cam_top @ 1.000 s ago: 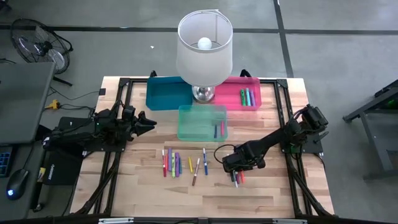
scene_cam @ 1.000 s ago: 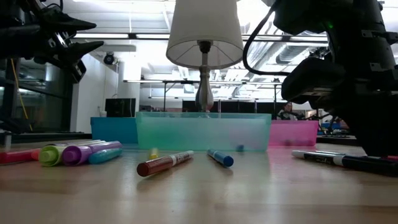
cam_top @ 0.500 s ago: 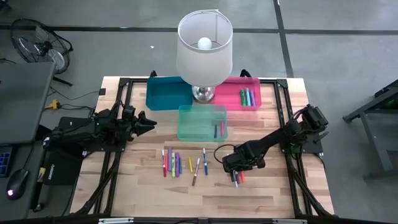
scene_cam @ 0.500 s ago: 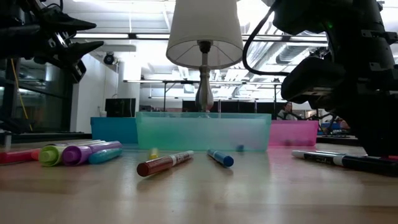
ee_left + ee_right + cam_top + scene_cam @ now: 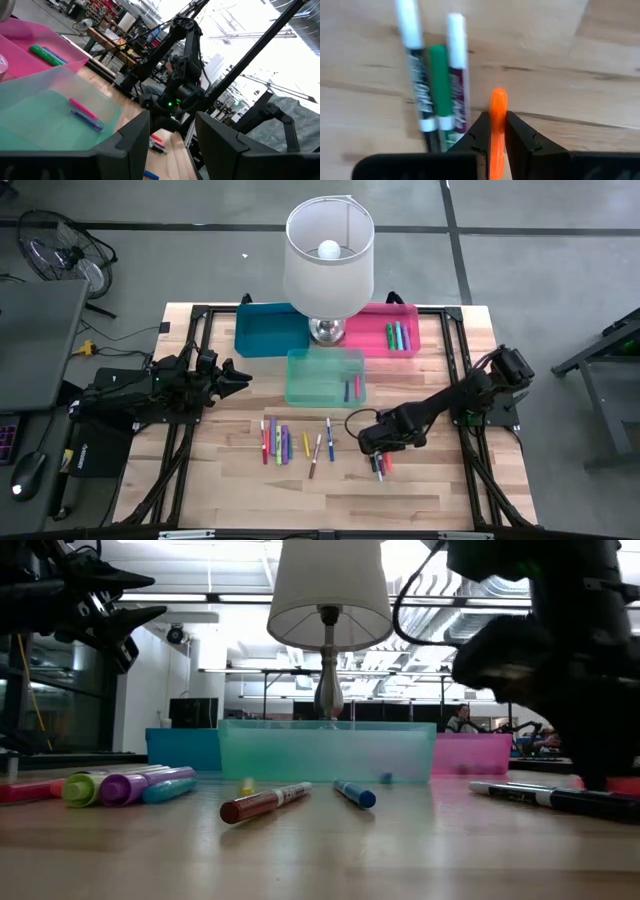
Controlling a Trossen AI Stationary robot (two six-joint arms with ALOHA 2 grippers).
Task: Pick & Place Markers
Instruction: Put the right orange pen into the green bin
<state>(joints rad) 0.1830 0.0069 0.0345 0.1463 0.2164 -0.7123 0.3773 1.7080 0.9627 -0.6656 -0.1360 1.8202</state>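
My right gripper (image 5: 378,448) points steeply down over the table's near right part, shut on an orange marker (image 5: 498,100). Beside it on the wood lie a white-capped marker (image 5: 415,75), a green one (image 5: 438,85) and a purple one (image 5: 456,80). More markers lie in a row (image 5: 275,442) and singly (image 5: 318,450) near the table's middle. My left gripper (image 5: 235,377) hangs open in the air at the left, its fingers (image 5: 135,142) empty. My right gripper pinches the orange marker's two sides (image 5: 497,106) between its two fingers, coming from above and pointing down. The marker runs parallel to the markers on the wood, one end sticking out past the fingertips. Whether it is clear of the table I cannot tell.
A tall lamp (image 5: 328,265) stands at the far middle. A blue bin (image 5: 265,330), a pink bin (image 5: 372,328) holding markers and a green bin (image 5: 320,380) holding two markers sit around its foot. Bare wood lies near the front edge.
My right gripper has risen a little above the markers at the near right. The left arm has kept still.
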